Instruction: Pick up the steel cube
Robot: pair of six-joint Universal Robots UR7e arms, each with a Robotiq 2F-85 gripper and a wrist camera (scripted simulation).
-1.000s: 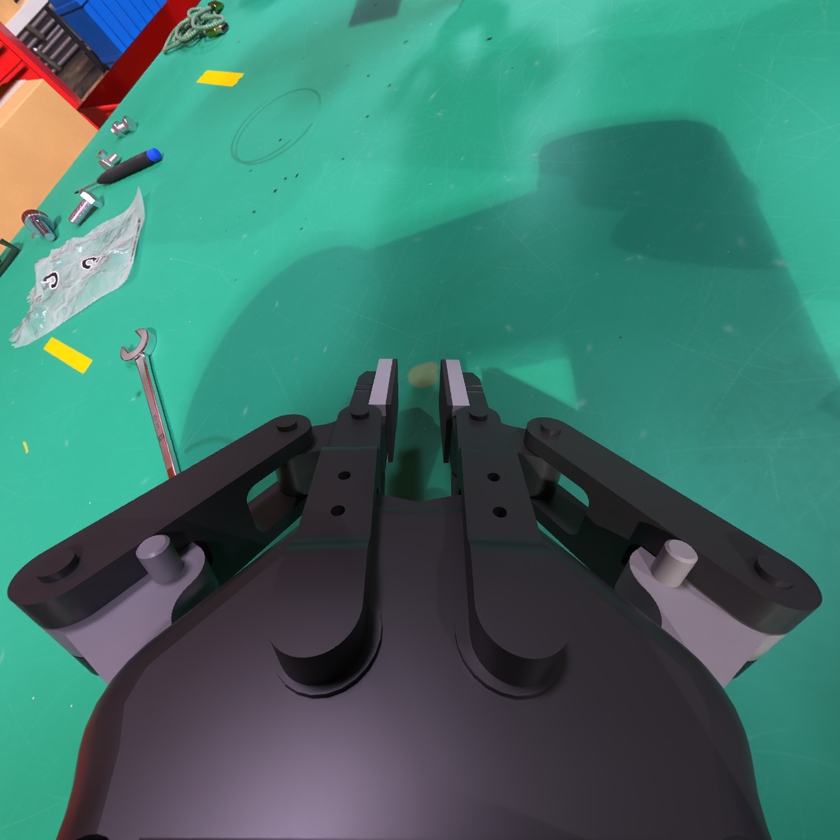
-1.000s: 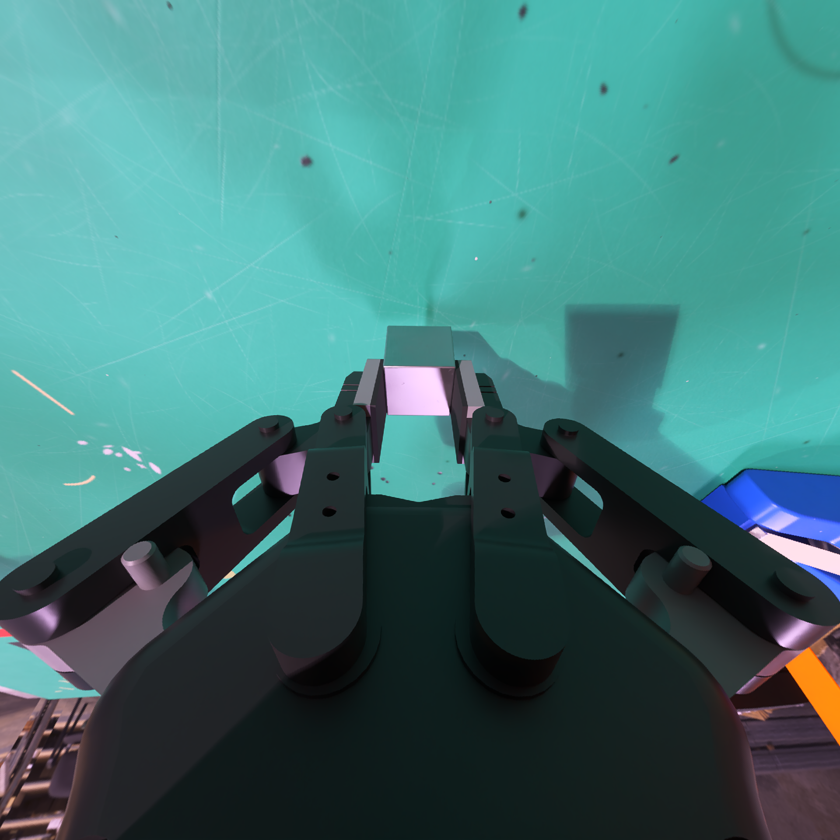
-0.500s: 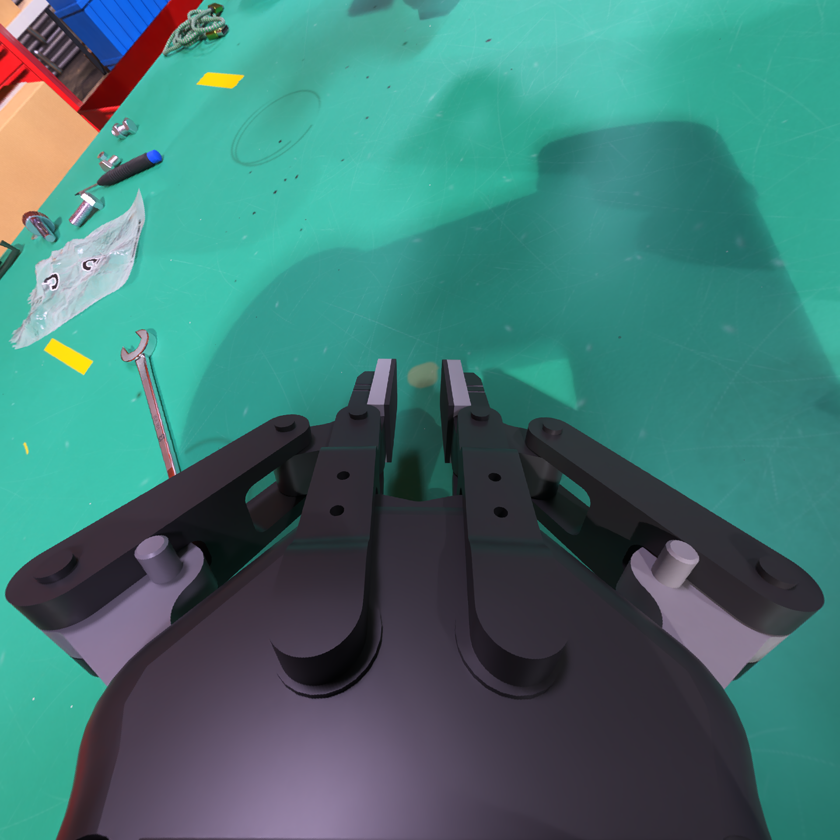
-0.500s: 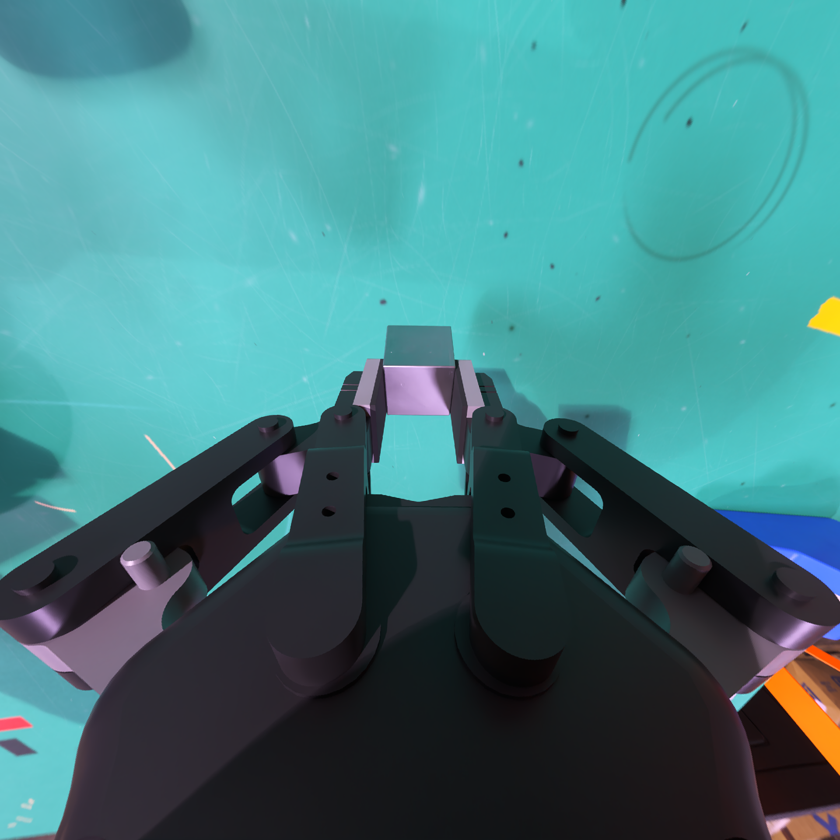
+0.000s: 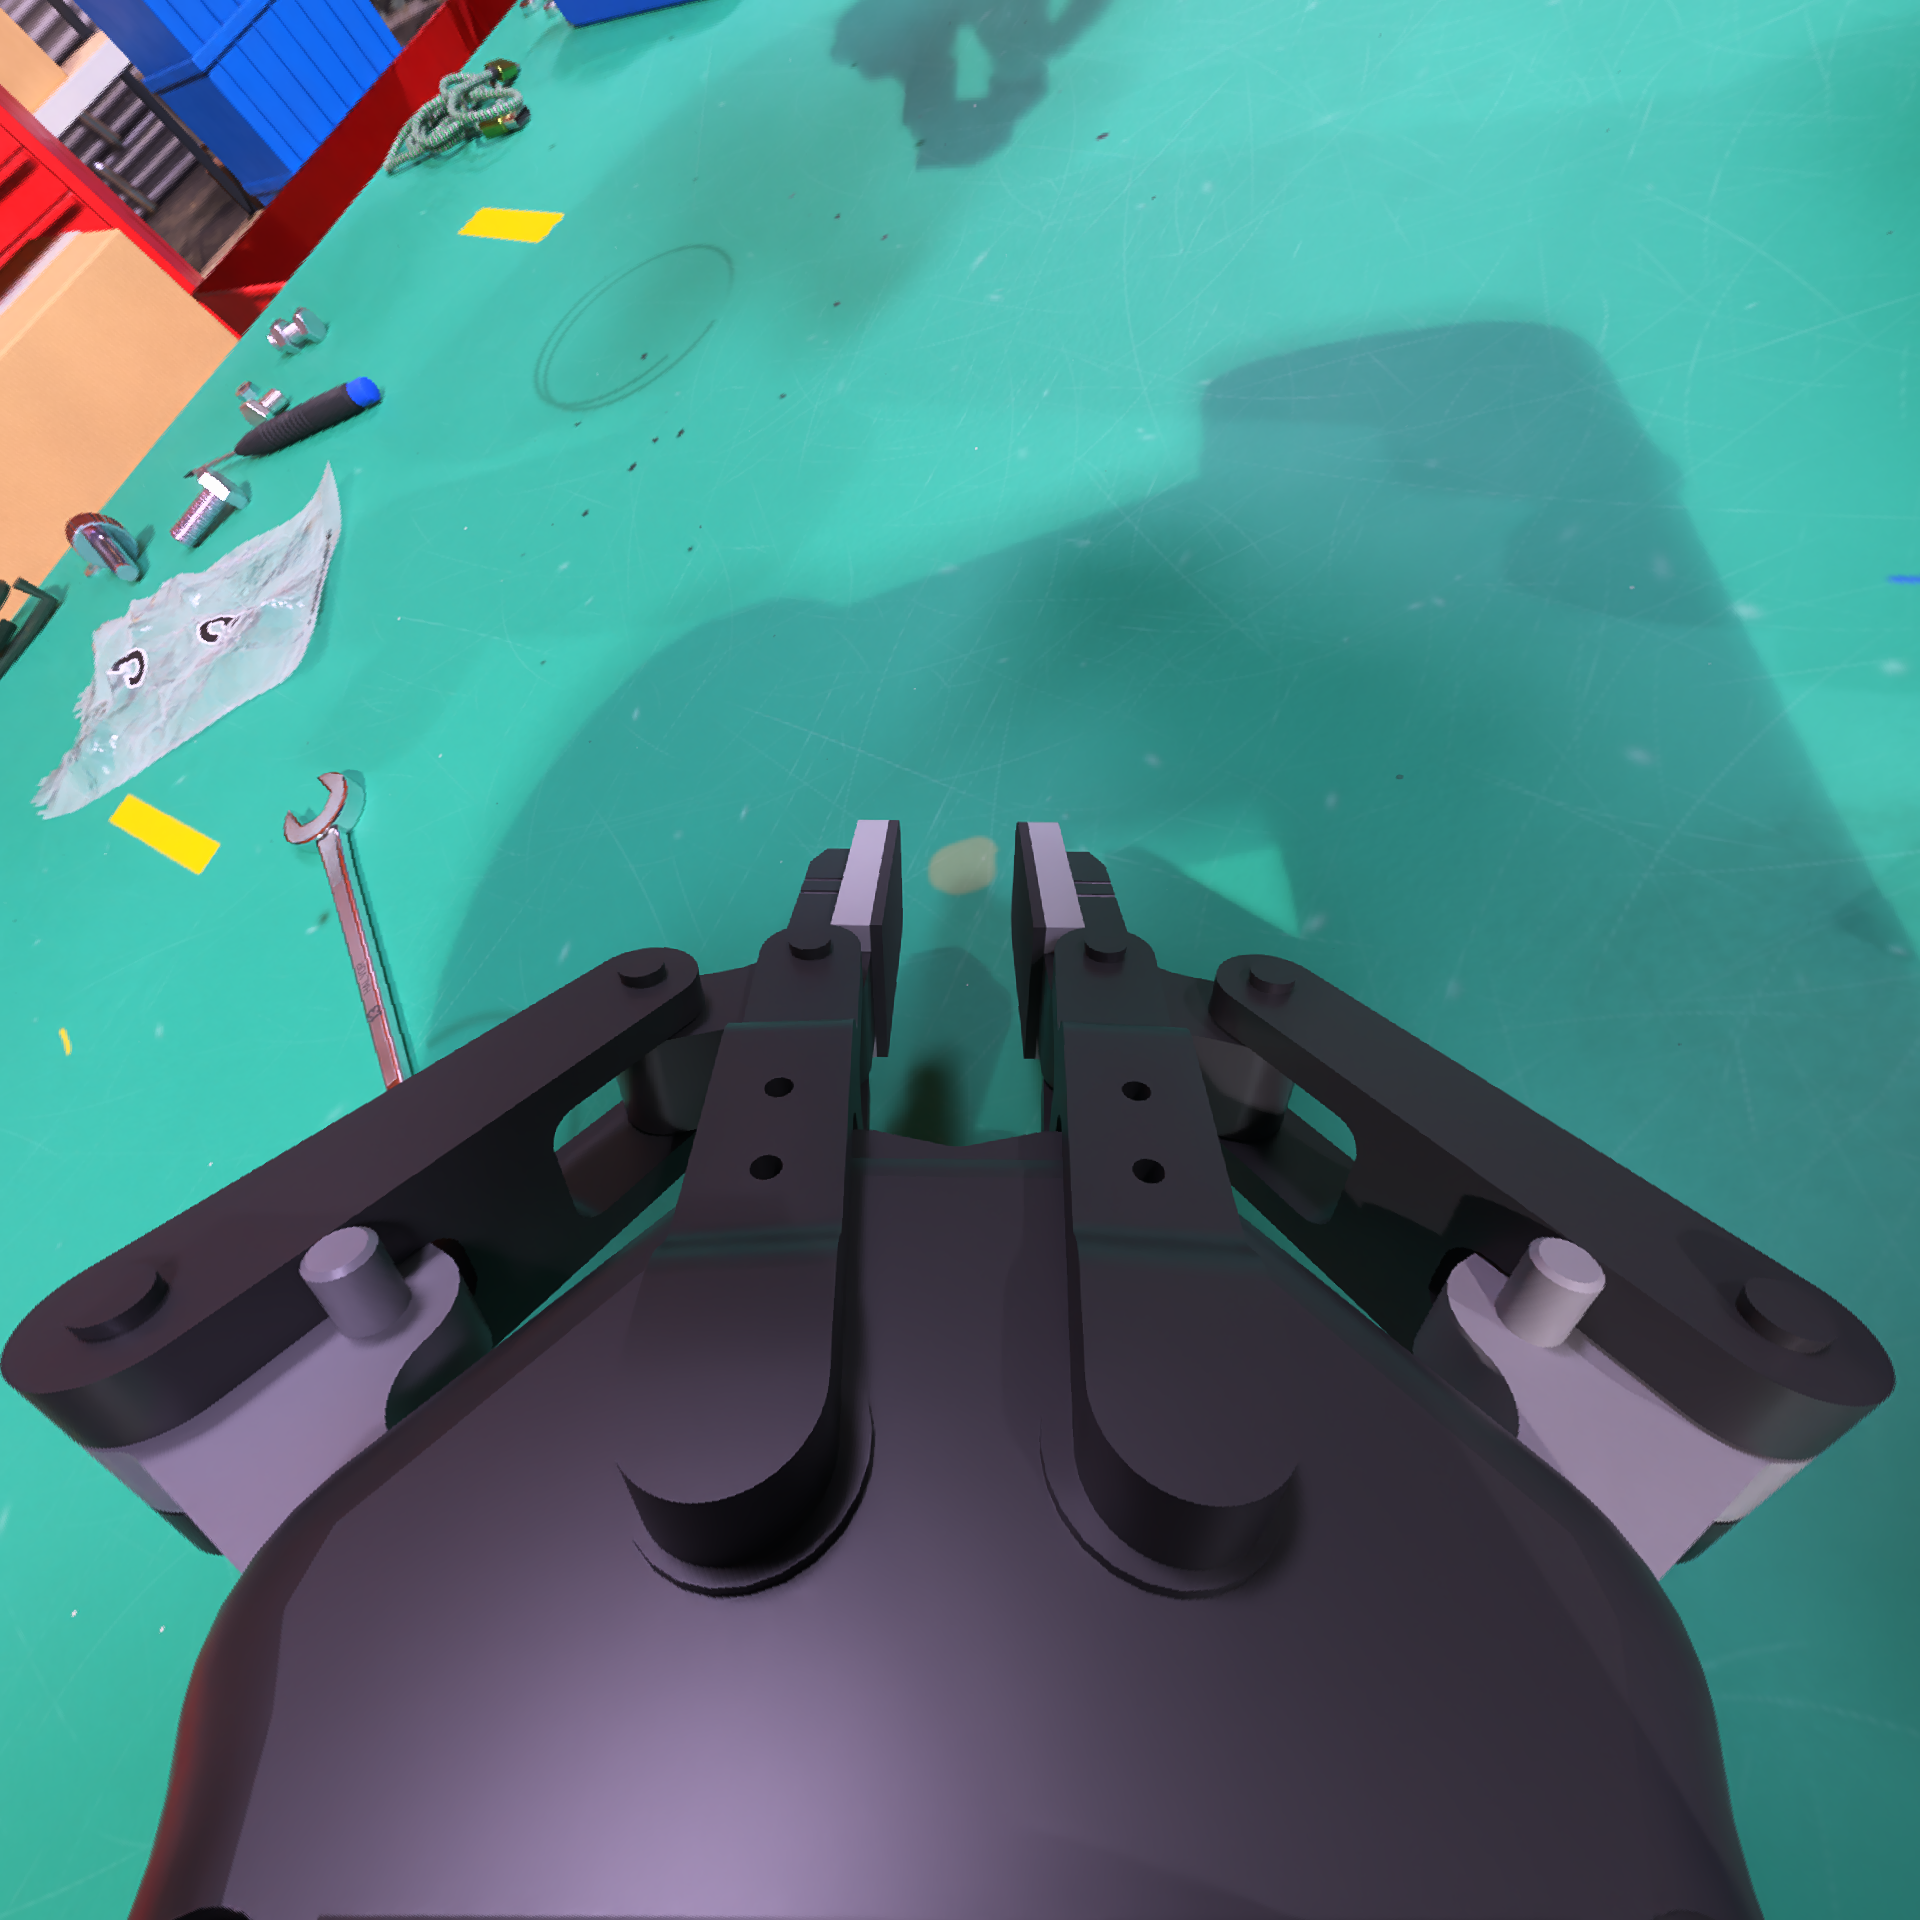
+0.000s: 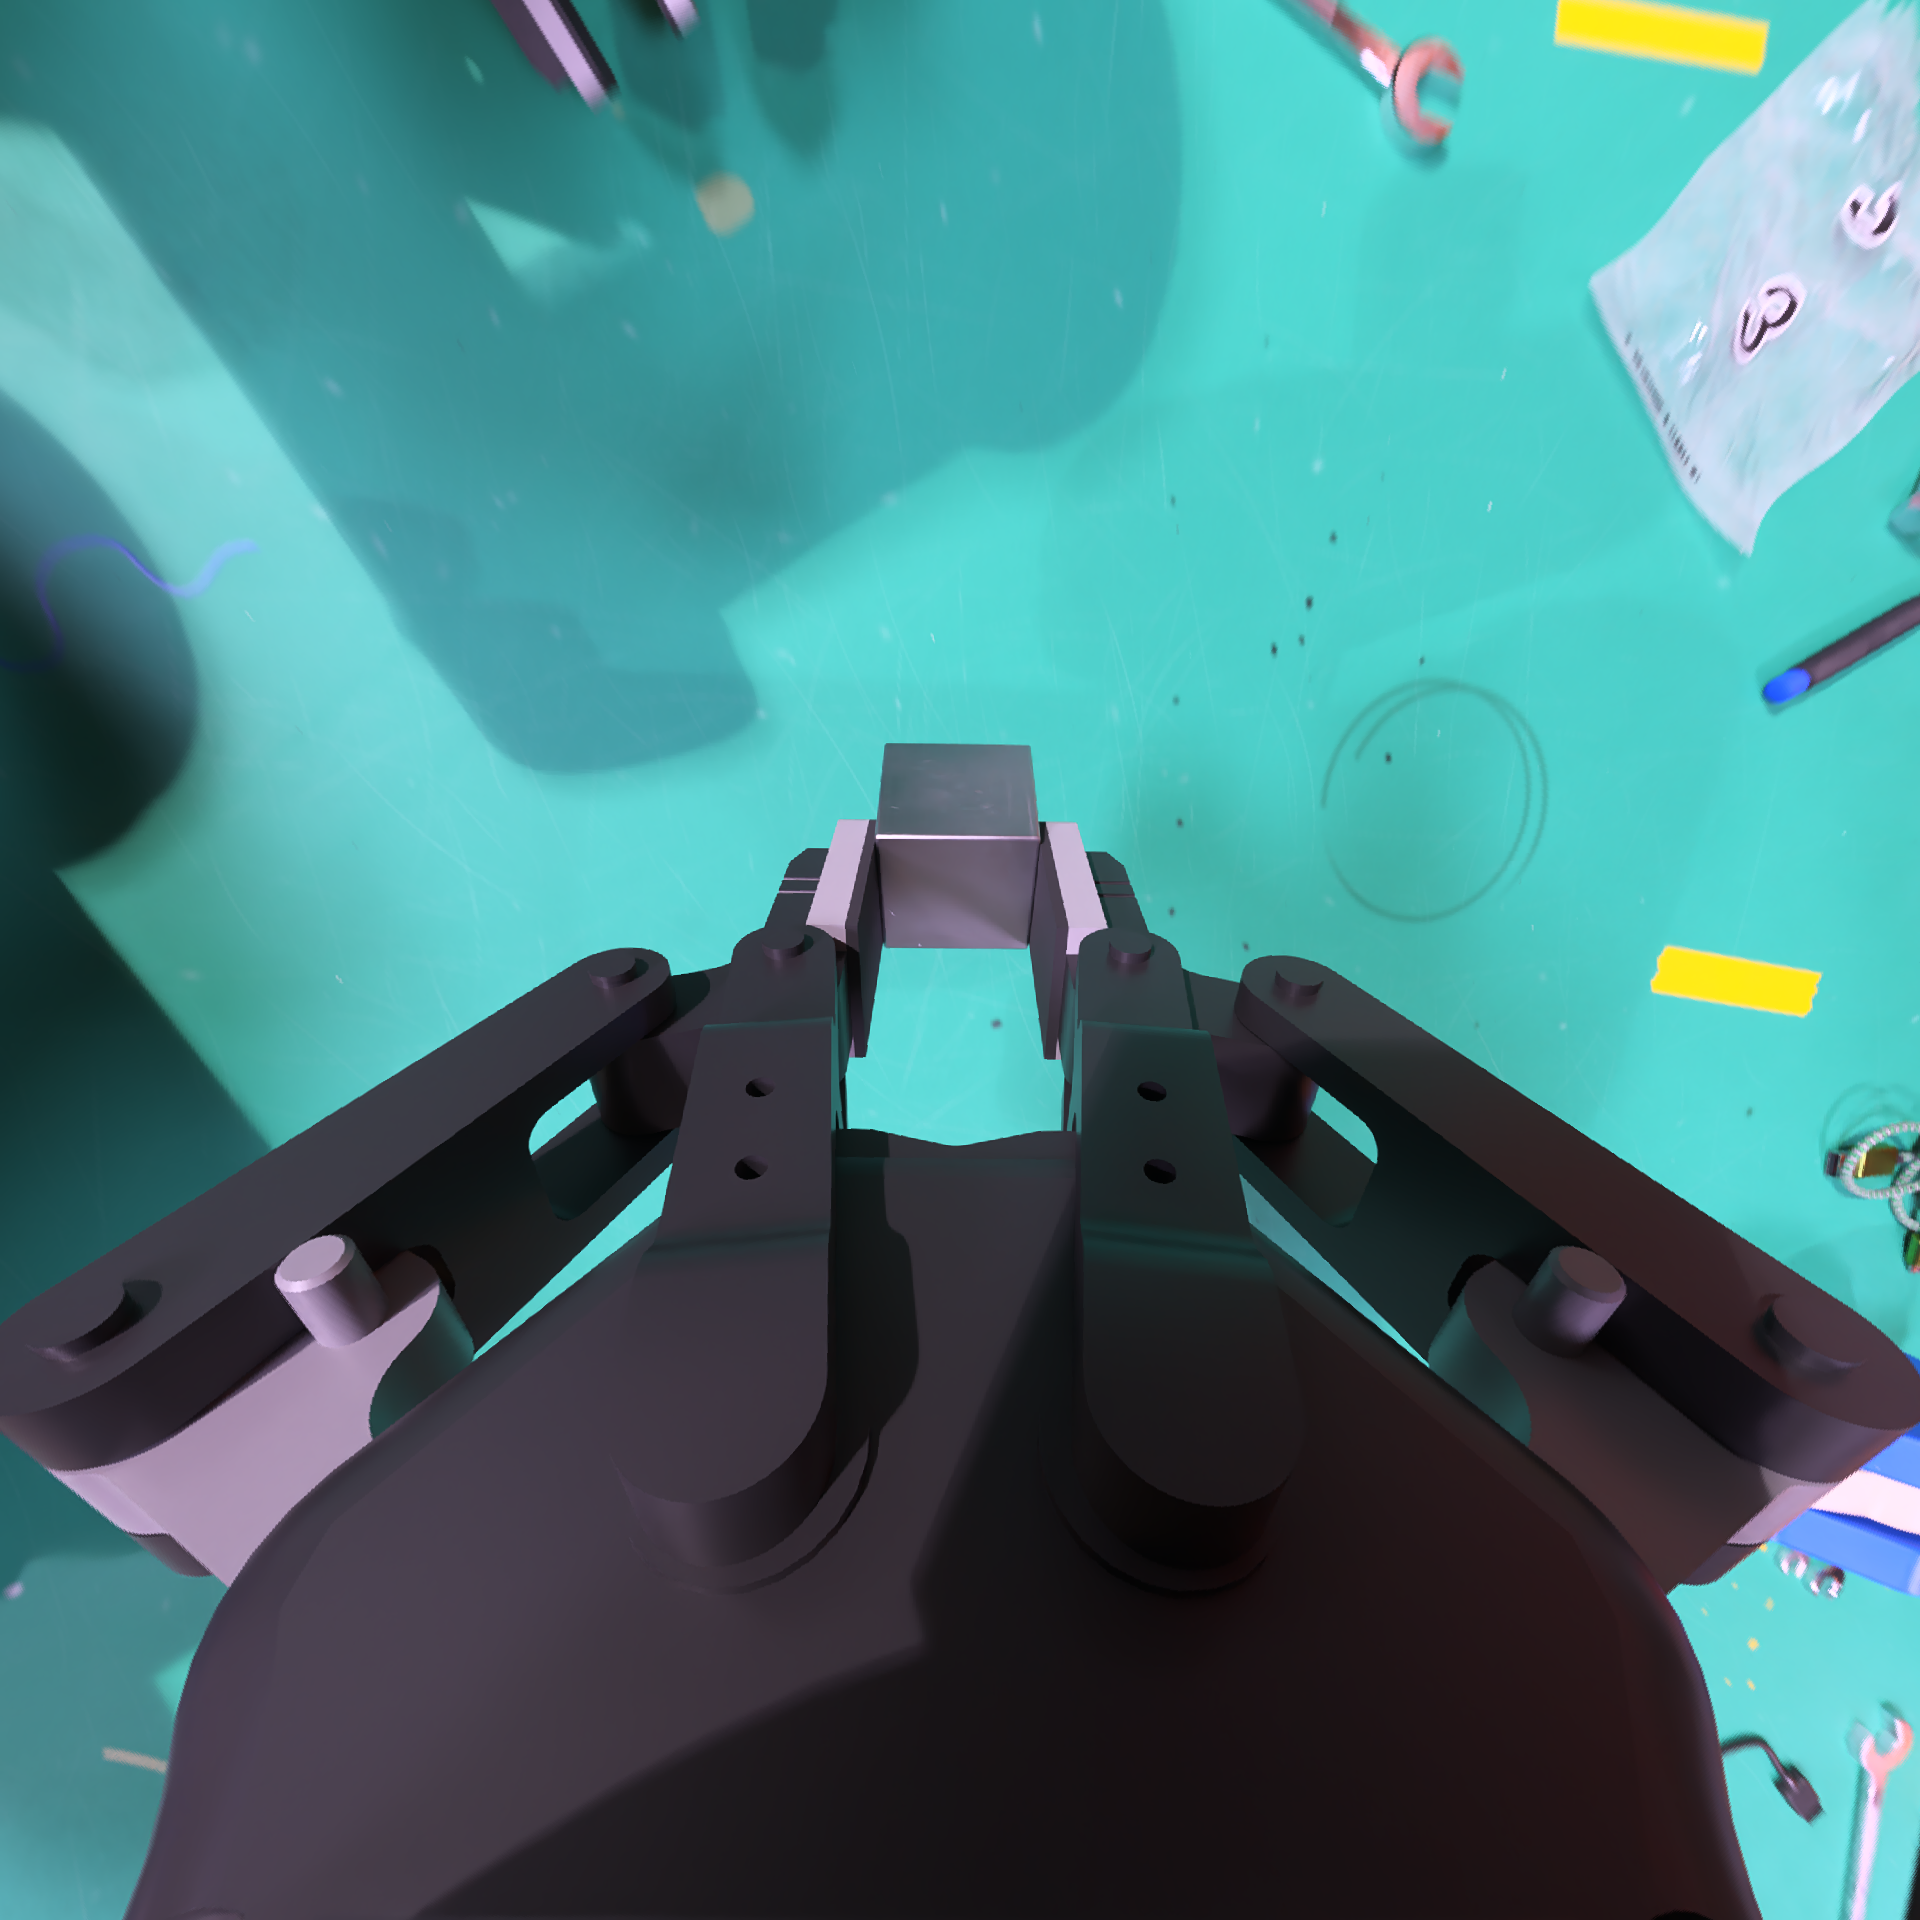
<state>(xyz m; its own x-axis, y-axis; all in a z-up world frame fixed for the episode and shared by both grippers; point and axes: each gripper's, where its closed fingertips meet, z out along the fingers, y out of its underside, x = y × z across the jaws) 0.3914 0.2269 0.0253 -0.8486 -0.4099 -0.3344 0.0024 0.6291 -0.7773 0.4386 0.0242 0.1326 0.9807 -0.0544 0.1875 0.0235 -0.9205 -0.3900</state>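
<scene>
The steel cube (image 6: 956, 800) is a small grey metal block clamped between the pads of my right gripper (image 6: 956, 862). It hangs well above the green table (image 6: 1143, 520), with nothing touching it from below. My left gripper (image 5: 956, 862) hovers low over the table (image 5: 1039, 520). Its jaws stand a narrow gap apart with nothing between them, over a small tan spot (image 5: 962, 865). The cube does not show in the left wrist view. The left gripper's fingers (image 6: 561, 42) show at the top edge of the right wrist view.
A wrench (image 5: 348, 925), a clear plastic bag (image 5: 197, 655), a blue-tipped tool (image 5: 307, 416), bolts (image 5: 208, 509) and yellow tape (image 5: 164, 833) lie at the table's left side. A rope coil (image 5: 457, 109) and blue crates (image 5: 239, 62) are farther back.
My right gripper has lifted and carried the cube away from the table, so much more of the table now shows beneath it. The left gripper has moved only slightly.
</scene>
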